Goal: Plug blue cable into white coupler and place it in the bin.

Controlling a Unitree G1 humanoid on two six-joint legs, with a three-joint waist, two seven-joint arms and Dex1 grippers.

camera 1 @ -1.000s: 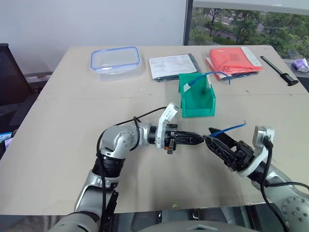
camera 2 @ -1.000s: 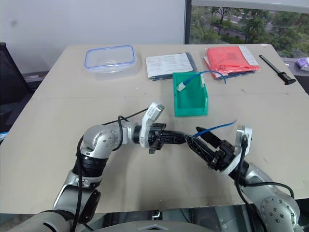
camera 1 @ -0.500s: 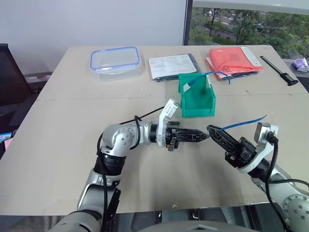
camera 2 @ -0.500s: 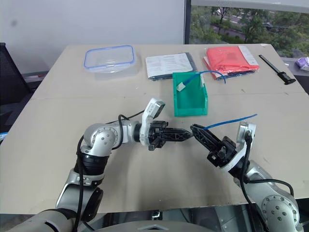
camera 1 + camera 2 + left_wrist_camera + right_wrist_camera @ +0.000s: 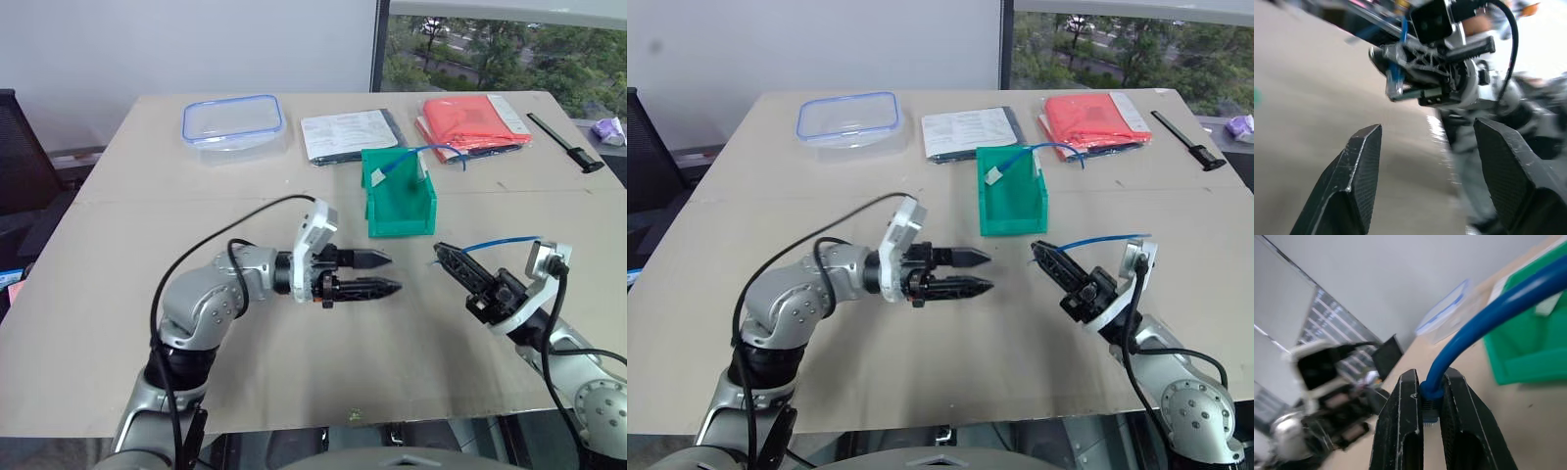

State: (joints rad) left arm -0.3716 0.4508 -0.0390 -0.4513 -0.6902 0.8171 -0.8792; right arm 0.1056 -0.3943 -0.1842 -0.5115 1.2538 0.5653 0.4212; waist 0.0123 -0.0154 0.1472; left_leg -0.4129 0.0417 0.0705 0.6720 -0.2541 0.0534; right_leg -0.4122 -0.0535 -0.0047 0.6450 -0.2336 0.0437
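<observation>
The right gripper (image 5: 443, 254) is seen pinched shut on the blue cable (image 5: 1484, 323), its two black fingers pressed against the cord just behind the clear plug tip, which is lodged between them in the right wrist view. From that grip the cable is carried back in a low arc over the right wrist (image 5: 500, 241). The left gripper (image 5: 384, 272) is held level and pointed toward the right one, its fingers (image 5: 1354, 171) standing apart with nothing between them; a stretch of bare table (image 5: 127, 225) separates the two grippers. In the left wrist view the right gripper is seen from the side beyond the spread fingers, with the cable's plug end hanging at its tip. The bin (image 5: 400, 208) stands farther out on the table than both grippers, nearer to the right gripper than to the left, and well apart from each. Inside it a second blue cord (image 5: 423, 152) is draped over the far wall, with a small white piece at its end; whether that piece is the white coupler cannot be told. Beyond the left gripper a clear blue-rimmed container (image 5: 233, 119) is set, and beyond the bin printed papers (image 5: 350, 132) and a red folder (image 5: 474, 120) are laid.
</observation>
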